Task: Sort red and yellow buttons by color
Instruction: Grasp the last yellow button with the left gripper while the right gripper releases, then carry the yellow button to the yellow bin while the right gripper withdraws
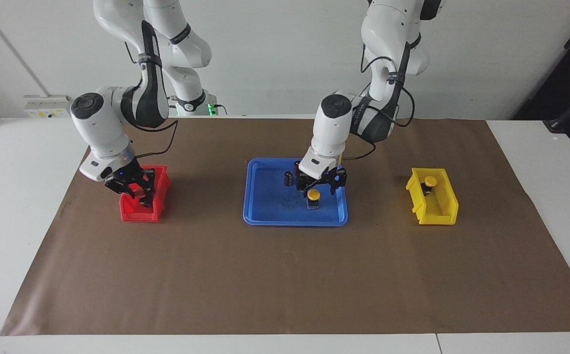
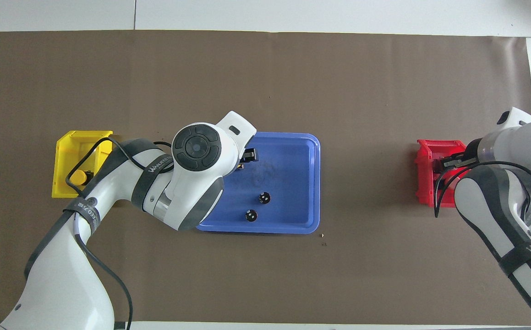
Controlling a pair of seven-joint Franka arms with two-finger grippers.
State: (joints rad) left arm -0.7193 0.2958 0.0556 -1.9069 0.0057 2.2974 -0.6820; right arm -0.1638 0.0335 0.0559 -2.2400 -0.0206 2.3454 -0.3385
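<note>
One yellow button (image 1: 313,195) stands upright in the blue tray (image 1: 270,209), at the tray's end toward the left arm. My left gripper (image 1: 318,186) is open just above it, with a finger on either side of the cap; in the overhead view this gripper (image 2: 246,158) covers the button. A second yellow button (image 1: 430,181) lies in the yellow bin (image 1: 443,212), also seen from overhead (image 2: 78,176). My right gripper (image 1: 136,191) reaches down into the red bin (image 1: 139,212). No red button shows; the gripper hides most of the red bin's inside.
Two dark capless cylinders (image 2: 264,198) (image 2: 251,215) stand in the tray (image 2: 295,156), nearer to the robots than the yellow button. The red bin (image 2: 425,183) sits toward the right arm's end of the table and the yellow bin (image 2: 70,142) toward the left arm's end. Brown paper covers the table.
</note>
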